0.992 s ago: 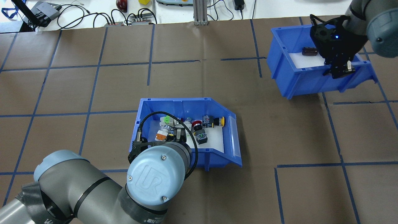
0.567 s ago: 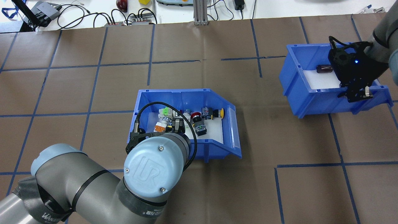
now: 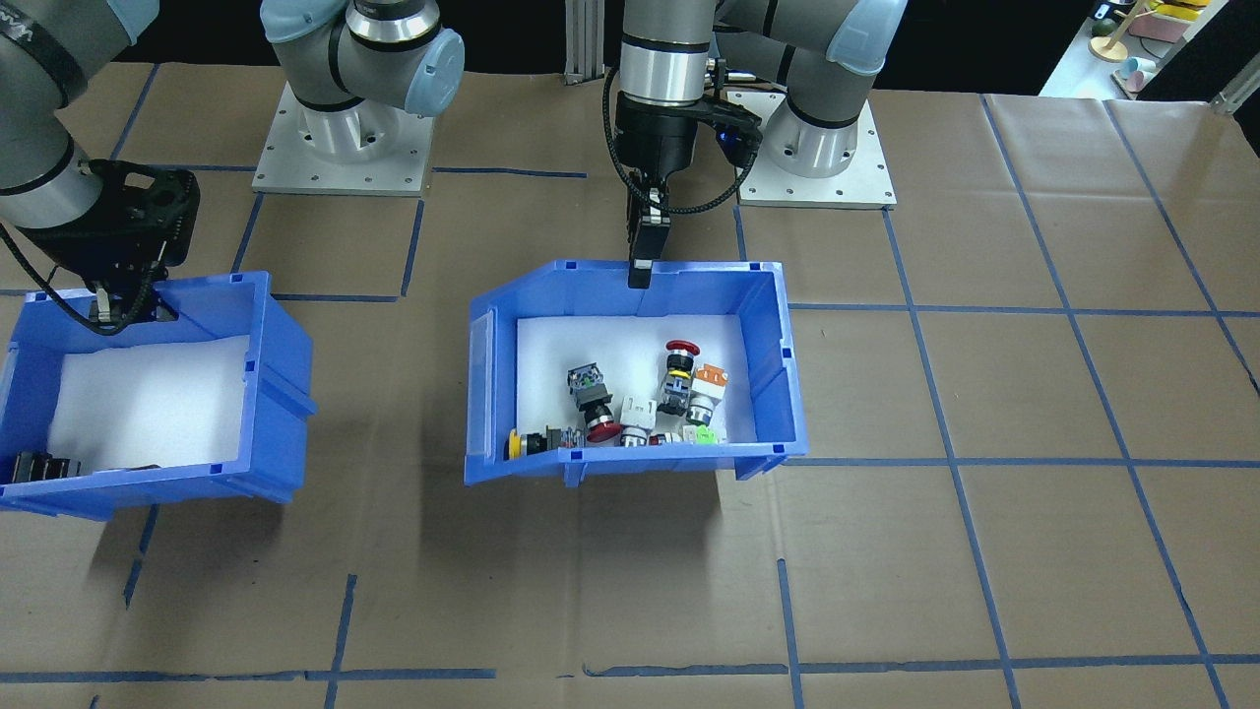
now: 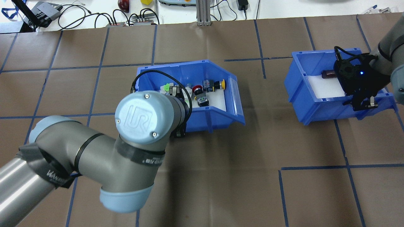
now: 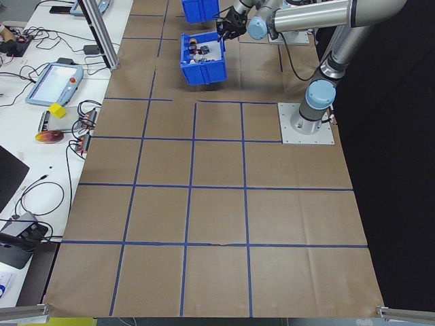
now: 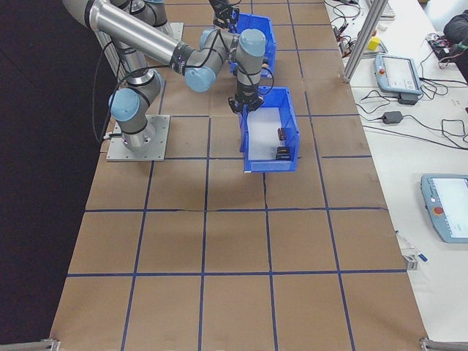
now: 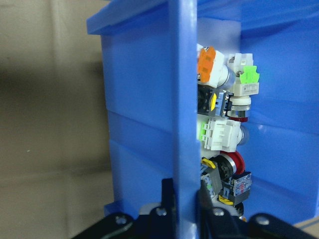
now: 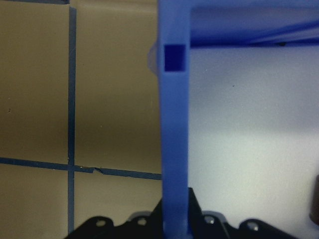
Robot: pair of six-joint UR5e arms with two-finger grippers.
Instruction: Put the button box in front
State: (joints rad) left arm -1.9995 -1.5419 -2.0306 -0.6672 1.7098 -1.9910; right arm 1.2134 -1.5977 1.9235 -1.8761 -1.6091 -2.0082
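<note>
The button box (image 3: 778,364) is a blue bin with a white foam floor, mid-table, holding several push-button switches (image 3: 679,379) with red, yellow, green and orange parts. My left gripper (image 3: 640,271) is shut on the box's wall nearest the robot. In the left wrist view that wall (image 7: 182,124) runs between the fingers, with the switches (image 7: 227,129) just behind it. In the overhead view the box (image 4: 217,118) sits partly under my left wrist. My right gripper (image 4: 363,104) is shut on the near wall of a second blue bin (image 4: 315,107), which holds dark cylinders (image 4: 328,74).
Both bins cast shadows on the brown paper with its blue tape grid. Cables and electronics (image 4: 139,19) and an aluminium post (image 4: 202,12) line the far edge. The two arm bases (image 3: 340,138) stand behind the bins. Teach pendants (image 6: 398,73) lie on the side bench.
My left arm has carried the button box away from the robot, up the overhead view by about one grid square. My right arm has shifted the other bin right and slightly toward the robot.
</note>
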